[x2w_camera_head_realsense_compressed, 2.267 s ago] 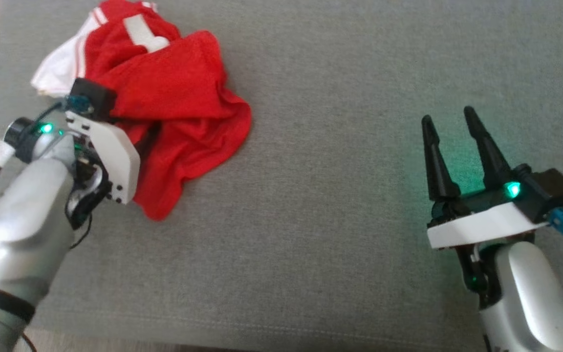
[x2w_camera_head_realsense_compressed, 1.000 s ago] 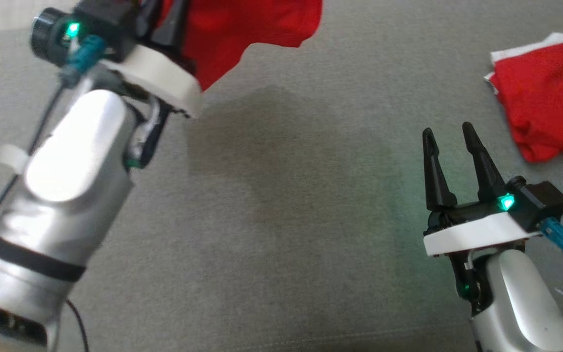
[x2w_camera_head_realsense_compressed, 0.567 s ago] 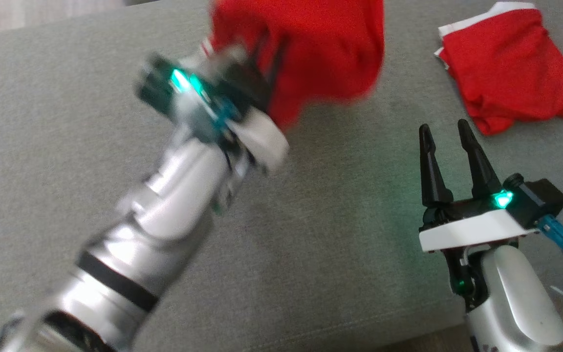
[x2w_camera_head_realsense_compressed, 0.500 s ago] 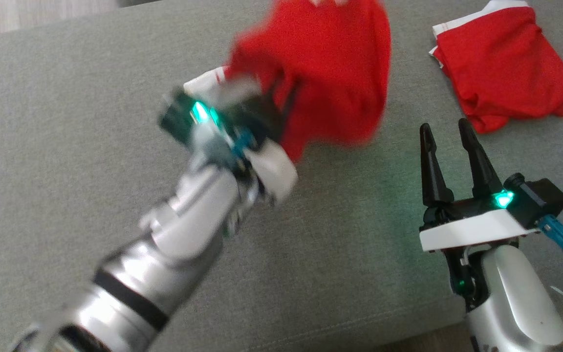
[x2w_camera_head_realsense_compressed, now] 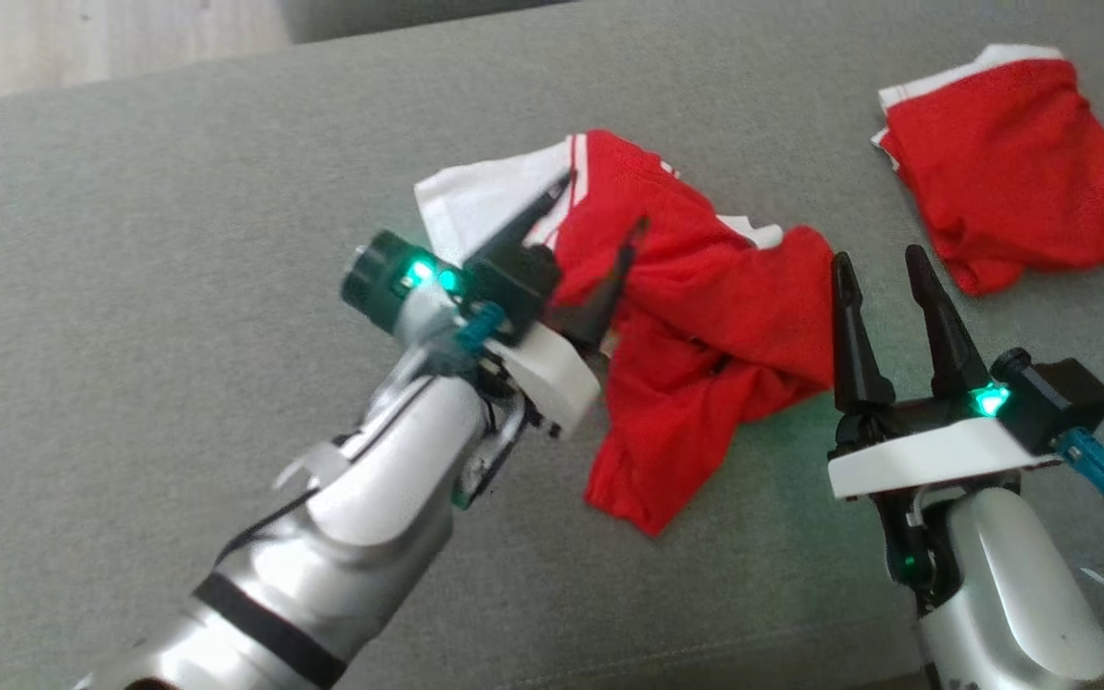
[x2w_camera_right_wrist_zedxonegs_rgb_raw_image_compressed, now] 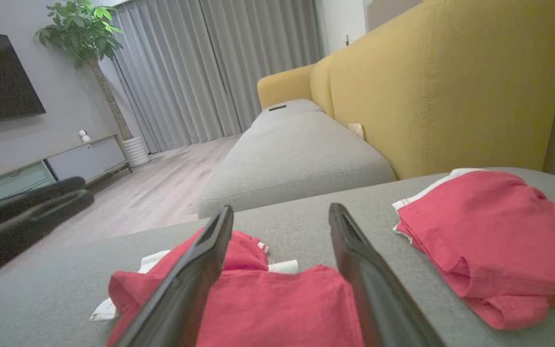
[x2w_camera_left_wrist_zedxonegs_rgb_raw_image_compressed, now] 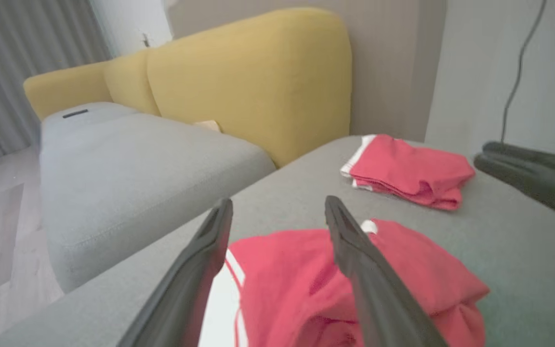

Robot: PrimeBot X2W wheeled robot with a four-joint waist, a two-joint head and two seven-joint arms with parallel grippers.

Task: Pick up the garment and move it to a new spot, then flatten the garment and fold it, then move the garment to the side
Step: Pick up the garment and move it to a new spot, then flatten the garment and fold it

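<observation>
The garment (x2w_camera_head_realsense_compressed: 705, 326), red with white trim, lies crumpled in the middle of the grey cushion (x2w_camera_head_realsense_compressed: 178, 240). My left gripper (x2w_camera_head_realsense_compressed: 605, 201) stands open over the garment's left part, a finger on either side of a fold and gripping nothing. In the left wrist view the gripper (x2w_camera_left_wrist_zedxonegs_rgb_raw_image_compressed: 278, 201) has the garment (x2w_camera_left_wrist_zedxonegs_rgb_raw_image_compressed: 297, 279) below and between its spread fingers. My right gripper (x2w_camera_head_realsense_compressed: 878, 255) is open just right of the garment, its left finger at the cloth's edge. The right wrist view has that gripper (x2w_camera_right_wrist_zedxonegs_rgb_raw_image_compressed: 281, 208) looking over the garment (x2w_camera_right_wrist_zedxonegs_rgb_raw_image_compressed: 277, 299).
A second red garment (x2w_camera_head_realsense_compressed: 1012, 192), folded, lies at the cushion's far right (x2w_camera_left_wrist_zedxonegs_rgb_raw_image_compressed: 407, 171) (x2w_camera_right_wrist_zedxonegs_rgb_raw_image_compressed: 489, 236). A yellow sofa back (x2w_camera_right_wrist_zedxonegs_rgb_raw_image_compressed: 451, 86) rises behind it, with another grey seat (x2w_camera_right_wrist_zedxonegs_rgb_raw_image_compressed: 297, 154) alongside. Wooden floor (x2w_camera_head_realsense_compressed: 102, 38) lies beyond the cushion's far edge.
My left arm swung right with the garment hanging from its shut gripper, then the gripper opened and the garment dropped onto the cushion. The head camera turned too. The right gripper stayed open.
</observation>
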